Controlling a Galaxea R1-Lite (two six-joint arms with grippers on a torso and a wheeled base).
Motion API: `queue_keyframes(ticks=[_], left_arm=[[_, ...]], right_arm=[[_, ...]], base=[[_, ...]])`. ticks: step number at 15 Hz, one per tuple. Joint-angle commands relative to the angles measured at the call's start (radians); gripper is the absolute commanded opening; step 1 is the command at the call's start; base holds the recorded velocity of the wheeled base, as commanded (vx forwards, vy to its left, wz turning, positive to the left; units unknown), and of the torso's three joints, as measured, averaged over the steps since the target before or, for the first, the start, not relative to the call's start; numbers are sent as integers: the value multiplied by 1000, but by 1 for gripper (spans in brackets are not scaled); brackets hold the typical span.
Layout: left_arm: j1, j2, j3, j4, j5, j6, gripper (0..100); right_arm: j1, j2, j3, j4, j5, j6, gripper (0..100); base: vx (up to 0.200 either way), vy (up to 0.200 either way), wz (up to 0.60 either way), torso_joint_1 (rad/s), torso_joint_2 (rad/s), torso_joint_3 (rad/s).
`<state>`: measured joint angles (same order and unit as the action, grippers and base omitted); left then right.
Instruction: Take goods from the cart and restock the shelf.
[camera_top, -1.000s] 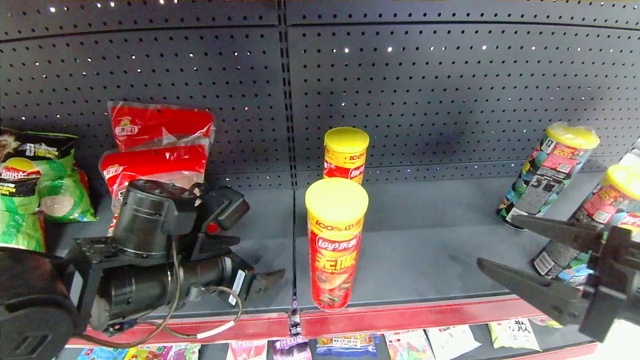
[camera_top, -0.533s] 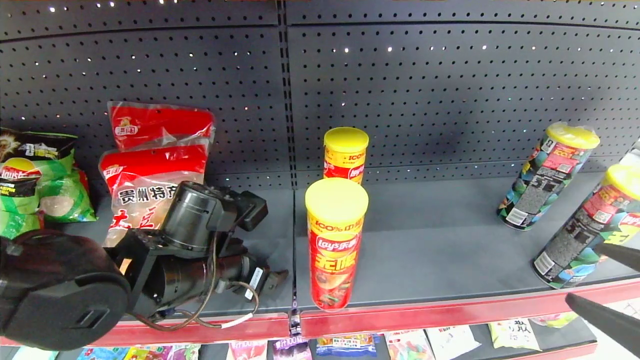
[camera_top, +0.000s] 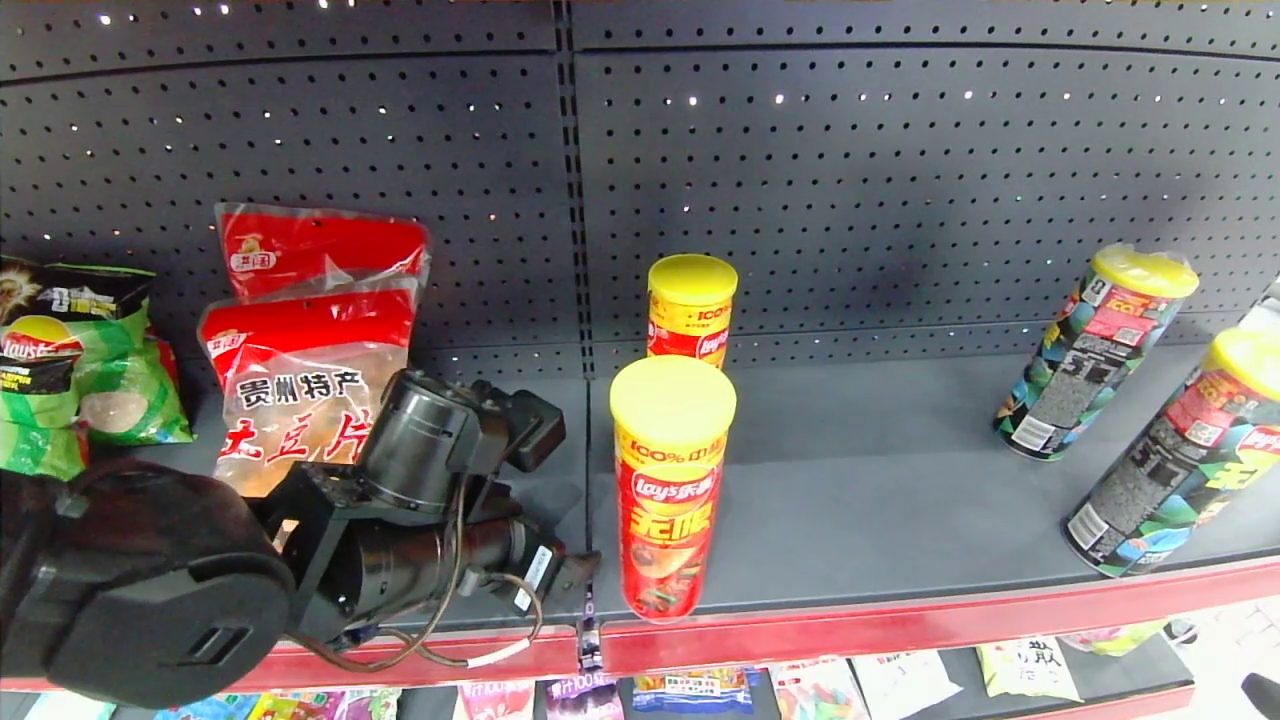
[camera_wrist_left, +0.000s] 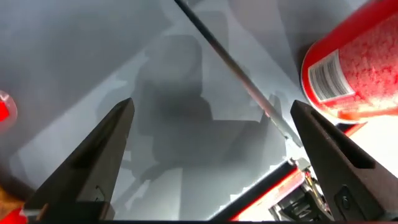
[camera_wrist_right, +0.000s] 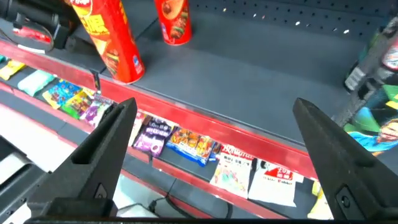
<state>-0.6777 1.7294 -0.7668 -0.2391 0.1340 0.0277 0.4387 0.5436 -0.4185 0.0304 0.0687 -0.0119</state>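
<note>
With the left end effector (camera_wrist_left: 212, 106) wide and empty over the shelf (camera_top: 880, 500), the can (camera_top: 668, 500) at its 3 o'clock, and the right end effector (camera_wrist_right: 214, 102) likewise, moving the left one towards the can seems next.

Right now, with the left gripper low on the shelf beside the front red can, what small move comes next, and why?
Probably move the left gripper a little right, towards the front red can. It is open and empty, and the front red can beside it stands upright near the shelf's front edge, not touching it, so the arm seems to have a little way to go to reach it.
</note>
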Motion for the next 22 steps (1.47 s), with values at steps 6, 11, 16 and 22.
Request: queue_keyframes(ticks=[6, 11, 16, 22], left_arm=[[-13, 42, -39, 0, 1, 0, 100], [-19, 47, -51, 0, 1, 0, 100], [-30, 39, -43, 14, 2, -2, 100], [-34, 36, -43, 34, 10, 0, 100]], right_arm=[[-3, -13, 0, 0, -3, 0, 100], [-3, -13, -2, 0, -3, 17, 100], [-3, -11, -8, 0, -3, 17, 100], [-3, -8, -13, 0, -3, 17, 100]], base=[[0, 0, 0, 0, 0, 0], [0, 0, 0, 0, 0, 0], [0, 0, 0, 0, 0, 0], [0, 0, 0, 0, 0, 0]])
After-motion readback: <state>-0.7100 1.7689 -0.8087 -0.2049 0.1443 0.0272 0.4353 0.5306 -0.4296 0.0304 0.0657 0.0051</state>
